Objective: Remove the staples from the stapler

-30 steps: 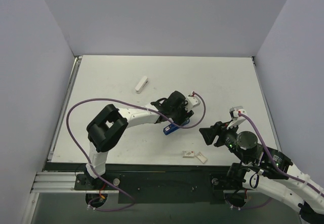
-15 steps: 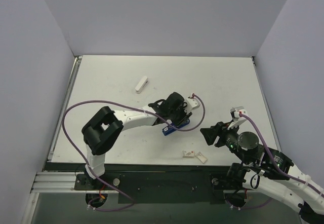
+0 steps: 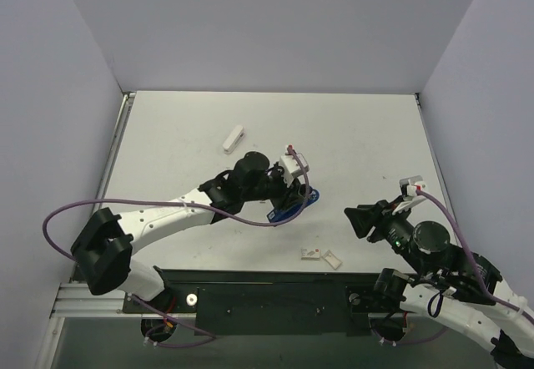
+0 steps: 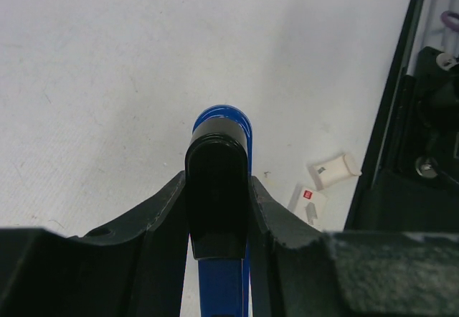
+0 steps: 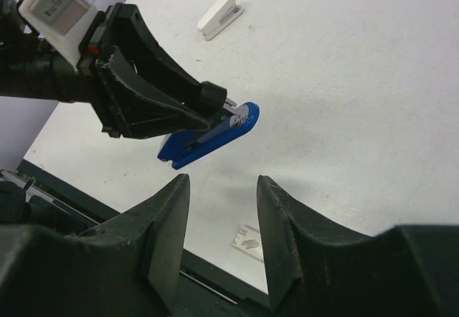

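While the left gripper (image 4: pixel 217 188) reaches out over the white table (image 3: pixel 375 135), its two fingers (image 4: pixel 161 209) are pressed against the sides of the blue stapler (image 3: pixel 288 207), pinching it across its black top. In the left wrist view that black top sits squarely between the dark fingers, and the rounded blue nose of the stapler pokes out ahead of them. In the right wrist view the blue stapler is held slantwise, and a silvery metal part shows between its black top and its blue base. Whether any strip sits inside that part cannot be told. The base is lifted clear of the table.

Two small pale bits, the staples (image 3: pixel 310 254) as far as they can be made out, lie on the table on the robot's side of the blue stapler and a little to its right. They are just beside each other and apart from the stapler. One of them bears a small red mark.

The right gripper (image 5: pixel 222 184) hangs to the right of the blue stapler, well apart from it, with its fingers spread and pointed towards it. A white stapler (image 3: pixel 234 139) lies beyond the blue stapler and to its left, well apart from it.
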`<action>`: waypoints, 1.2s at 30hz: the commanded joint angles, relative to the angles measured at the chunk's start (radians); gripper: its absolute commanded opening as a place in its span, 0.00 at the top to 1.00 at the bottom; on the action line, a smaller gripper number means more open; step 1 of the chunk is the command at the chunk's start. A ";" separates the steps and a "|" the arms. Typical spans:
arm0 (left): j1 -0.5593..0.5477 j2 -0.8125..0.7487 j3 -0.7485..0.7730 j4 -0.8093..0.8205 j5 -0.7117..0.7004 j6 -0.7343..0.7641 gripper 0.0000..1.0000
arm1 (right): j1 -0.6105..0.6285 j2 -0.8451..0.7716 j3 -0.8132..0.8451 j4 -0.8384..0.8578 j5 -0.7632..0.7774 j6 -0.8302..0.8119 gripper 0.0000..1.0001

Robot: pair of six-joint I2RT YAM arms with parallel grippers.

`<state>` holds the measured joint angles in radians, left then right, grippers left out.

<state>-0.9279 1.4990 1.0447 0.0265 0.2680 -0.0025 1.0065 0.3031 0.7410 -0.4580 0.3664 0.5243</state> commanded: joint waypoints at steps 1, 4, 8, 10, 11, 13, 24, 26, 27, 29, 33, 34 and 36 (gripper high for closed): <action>-0.003 -0.138 -0.063 0.191 0.129 -0.099 1.00 | -0.005 0.082 0.076 0.013 0.006 -0.036 0.63; -0.003 -0.206 -0.098 0.201 0.192 -0.139 1.00 | -0.005 0.134 0.118 0.024 -0.087 -0.108 0.61; -0.003 -0.284 -0.147 0.234 0.304 -0.198 1.00 | -0.005 0.200 0.199 0.001 -0.216 -0.193 0.57; -0.003 -0.318 -0.178 0.268 0.345 -0.238 1.00 | -0.005 0.243 0.248 -0.024 -0.312 -0.249 0.57; -0.003 -0.327 -0.201 0.295 0.373 -0.260 1.00 | -0.005 0.258 0.261 -0.037 -0.357 -0.260 0.57; -0.003 -0.361 -0.230 0.334 0.408 -0.292 1.00 | -0.005 0.298 0.285 -0.050 -0.470 -0.293 0.56; -0.005 -0.467 -0.333 0.507 0.536 -0.444 1.00 | 0.020 0.404 0.357 -0.087 -0.776 -0.461 0.49; -0.005 -0.471 -0.341 0.526 0.548 -0.459 1.00 | 0.033 0.415 0.365 -0.087 -0.776 -0.480 0.49; -0.005 -0.473 -0.342 0.533 0.553 -0.465 1.00 | 0.038 0.425 0.370 -0.087 -0.774 -0.489 0.49; -0.006 -0.479 -0.350 0.549 0.557 -0.478 1.00 | 0.044 0.445 0.376 -0.088 -0.776 -0.501 0.49; -0.015 -0.482 -0.359 0.570 0.565 -0.493 1.00 | 0.060 0.485 0.385 -0.085 -0.784 -0.514 0.49; -0.015 -0.482 -0.359 0.572 0.565 -0.495 1.00 | 0.066 0.491 0.386 -0.084 -0.781 -0.515 0.49; -0.019 -0.487 -0.361 0.576 0.566 -0.498 1.00 | 0.075 0.508 0.388 -0.076 -0.773 -0.515 0.49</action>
<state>-0.9367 1.0531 0.6693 0.4736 0.8051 -0.4664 1.0607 0.7734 1.0988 -0.5503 -0.3878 0.0391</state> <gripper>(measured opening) 0.411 0.512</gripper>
